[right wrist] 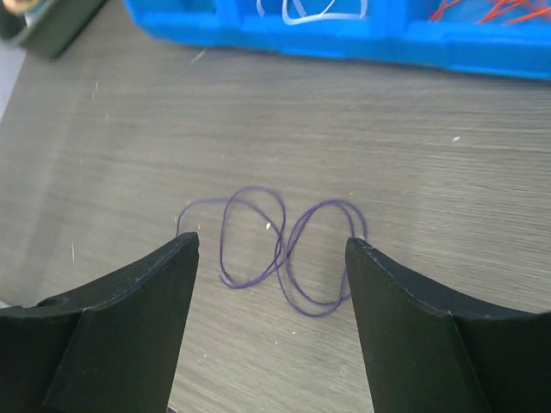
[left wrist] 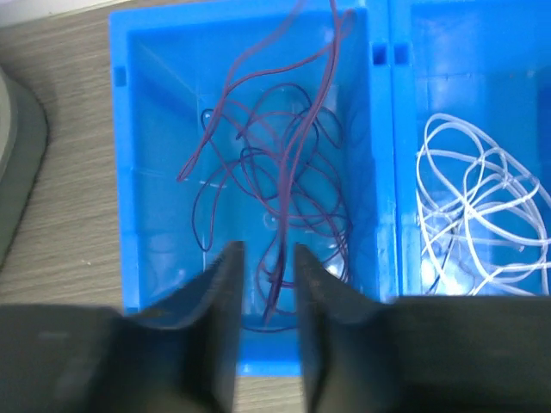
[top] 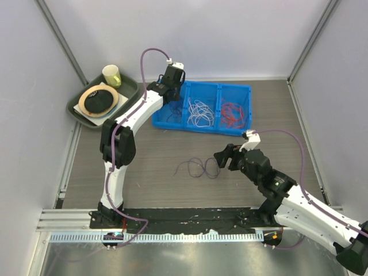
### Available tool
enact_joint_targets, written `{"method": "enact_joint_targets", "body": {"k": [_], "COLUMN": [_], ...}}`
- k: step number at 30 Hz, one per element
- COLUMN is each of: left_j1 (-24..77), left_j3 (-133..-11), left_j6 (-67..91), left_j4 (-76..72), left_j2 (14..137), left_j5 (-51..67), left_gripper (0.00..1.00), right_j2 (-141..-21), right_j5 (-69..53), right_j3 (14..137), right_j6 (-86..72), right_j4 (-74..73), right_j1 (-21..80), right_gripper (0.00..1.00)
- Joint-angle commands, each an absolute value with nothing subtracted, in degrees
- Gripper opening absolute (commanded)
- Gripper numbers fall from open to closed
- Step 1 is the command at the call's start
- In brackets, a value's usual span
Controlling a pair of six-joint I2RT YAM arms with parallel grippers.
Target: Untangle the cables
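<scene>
A blue three-compartment bin (top: 202,130) sits at the back of the table. Its left compartment holds purple cables (top: 172,118), the middle white cables (top: 200,112), the right red cables (top: 233,115). My left gripper (top: 172,86) hovers over the left compartment. In the left wrist view its jaws (left wrist: 268,254) stand slightly apart, and a purple cable (left wrist: 284,146) hangs down loosely between them into the pile. One looped purple cable (top: 198,168) lies alone on the table. My right gripper (right wrist: 271,241) is open well above the table, just to the right of that cable (right wrist: 281,258).
A dark green tray (top: 77,106) at the back left carries a yellow cup (top: 112,75) and a round roll on a white plate. White cables (left wrist: 482,206) show beyond the bin divider (left wrist: 383,172). Grey walls close in on the left, back and right.
</scene>
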State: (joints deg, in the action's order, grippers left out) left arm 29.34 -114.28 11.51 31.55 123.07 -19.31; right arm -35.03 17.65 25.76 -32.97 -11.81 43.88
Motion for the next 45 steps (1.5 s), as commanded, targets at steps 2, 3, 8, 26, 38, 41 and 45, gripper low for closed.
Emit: {"method": "enact_joint_targets", "body": {"k": [2,3,8,26,38,41,45], "left_j1": [29.4,29.3,29.3,29.3,29.3,29.3,29.3], "left_j3": [-115.7,-116.3,-116.9,-78.4,-53.0,-51.9,-51.4], "left_j6": [12.0,12.0,13.1,35.8,48.2,50.2,50.4], "left_j4": [36.5,37.1,39.0,39.1,43.3,44.9,44.7], "left_j2": [123.0,122.3,116.9,72.9,41.9,37.5,34.1], "left_j5": [-15.9,-16.1,-16.3,-27.9,-35.4,-38.4,-38.8], "left_gripper": [0.48,0.60,0.78,1.00,1.00,1.00,1.00], "right_j2": [-42.9,-45.8,-52.2,-75.5,-91.9,-93.7,-94.1], "right_j5": [8.3,8.9,14.4,21.1,21.4,21.4,20.4], "right_j3": [28.2,29.6,33.3,45.8,51.0,50.2,48.3], "right_j6": [-28.0,-27.3,-25.8,-35.3,-40.0,-41.0,-42.5], "right_j4": [-6.4,-6.6,-8.7,-22.4,-22.0,-21.9,-20.3], "right_j1": [46.1,46.8,51.4,52.8,54.0,54.2,54.1], "right_gripper": [0.74,0.74,0.74,0.75,0.59,0.44,0.21]}}
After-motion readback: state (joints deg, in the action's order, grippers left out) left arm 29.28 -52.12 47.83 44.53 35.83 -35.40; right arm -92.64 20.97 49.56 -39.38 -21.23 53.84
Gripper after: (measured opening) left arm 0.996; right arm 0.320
